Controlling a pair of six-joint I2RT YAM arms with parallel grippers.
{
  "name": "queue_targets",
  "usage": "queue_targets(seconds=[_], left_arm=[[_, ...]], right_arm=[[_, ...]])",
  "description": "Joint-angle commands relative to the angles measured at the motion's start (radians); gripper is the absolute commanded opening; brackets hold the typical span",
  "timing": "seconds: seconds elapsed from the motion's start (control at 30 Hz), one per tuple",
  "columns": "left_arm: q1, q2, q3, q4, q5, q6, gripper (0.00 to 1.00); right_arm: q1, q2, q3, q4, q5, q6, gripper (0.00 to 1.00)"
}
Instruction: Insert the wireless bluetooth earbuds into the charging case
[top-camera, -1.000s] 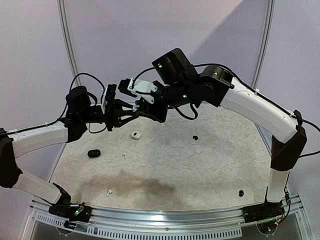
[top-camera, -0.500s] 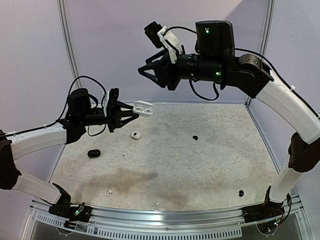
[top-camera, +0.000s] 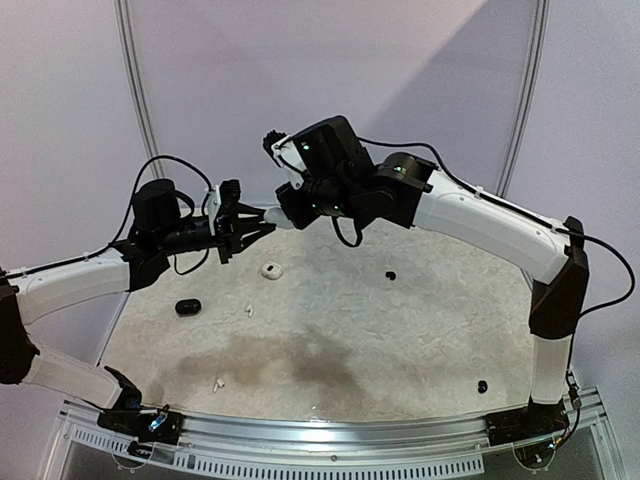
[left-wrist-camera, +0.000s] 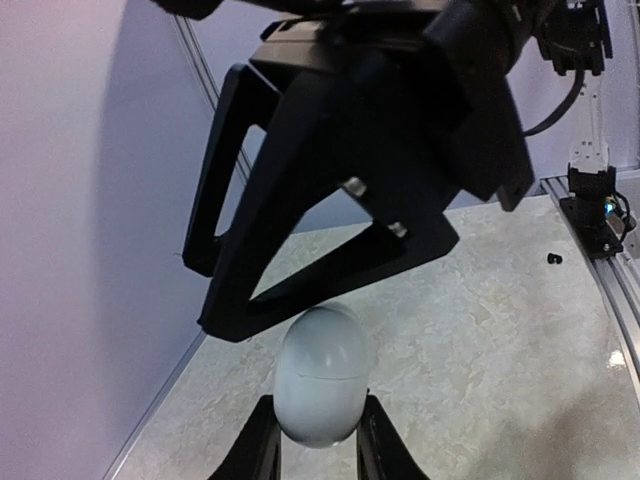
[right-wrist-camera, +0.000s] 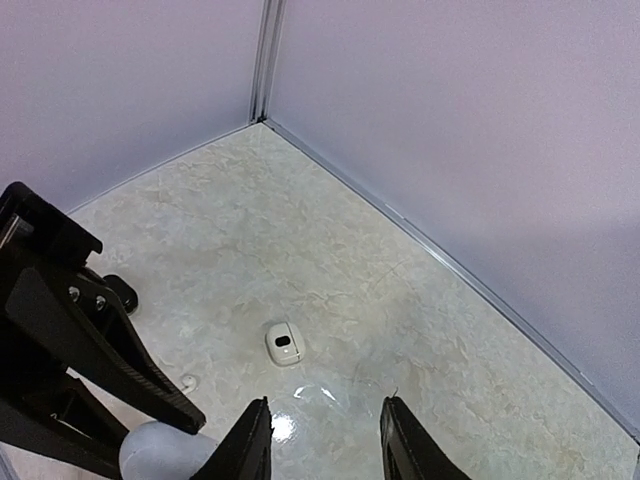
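Two robot arms meet in mid-air above the far left part of a pale marbled tabletop (top-camera: 400, 340). The left gripper (top-camera: 258, 217) is clamped on a white pill-shaped charging case (left-wrist-camera: 320, 375), its two black fingers pressing the case's sides. A thin seam runs across the shell in the left wrist view.

The right gripper (right-wrist-camera: 324, 402) reaches in from the right with its fingers apart and nothing between them. Its own camera shows the held case just to the left of them, outside the gap. From the left wrist the black fingers hang right over the case, but contact cannot be told.

None of the wireless earbuds is at the case; all those in view lie loose on the tabletop. A white stemmed earbud (top-camera: 247, 311) sits left of centre and a second white earbud (top-camera: 216, 382) lies toward the near left edge. A small black earbud (top-camera: 390, 275) lies at centre right, far side, and another black earbud (top-camera: 482, 386) rests near the right arm's base.

A second white case (right-wrist-camera: 285, 343), shut, with a small dark mark on its shell, lies on the tabletop below the two grippers. A black pill-shaped case (top-camera: 187, 307) lies at the left side, just left of the white stemmed earbud.
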Motion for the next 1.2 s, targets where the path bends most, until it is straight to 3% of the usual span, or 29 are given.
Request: queue_targets(seconds=[0.0,0.17,0.27,0.43,0.57,0.63,0.8,1.07,1.17], left_arm=[[-0.004,-0.002,0.012,0.042,-0.025,-0.079,0.0],[0.007,0.01,0.042,-0.048,-0.041,-0.192,0.0],[0.051,0.041,0.108,-0.186,-0.055,-0.261,0.0],[0.235,0.201,0.395,-0.654,-0.028,-0.338,0.0],[0.371,0.421,0.677,-1.06,-0.031,-0.385,0.0],[0.434,0.567,0.79,-1.158,-0.013,-0.488,0.0],[0.52,0.782,0.897,-1.15,0.034,-0.738,0.0],[0.546,0.923,0.87,-1.065,-0.062,-0.773,0.0],[0.548,0.949,0.846,-1.065,-0.06,-0.748,0.09]], right_arm=[[0.015,-0.067,-0.02,-0.044,0.149,0.034,0.38],[-0.073,-0.104,-0.031,-0.142,0.206,0.144,0.4],[-0.18,-0.134,-0.09,-0.23,0.156,0.288,0.43],[-0.304,-0.203,-0.287,-0.225,0.029,0.449,0.48],[-0.323,-0.232,-0.414,-0.161,-0.007,0.469,0.53],[-0.324,-0.225,-0.432,-0.157,-0.024,0.475,0.55],[-0.324,-0.184,-0.436,-0.182,-0.051,0.494,0.56],[-0.323,-0.171,-0.441,-0.198,-0.061,0.506,0.57],[-0.324,-0.171,-0.438,-0.192,-0.061,0.505,0.57]])
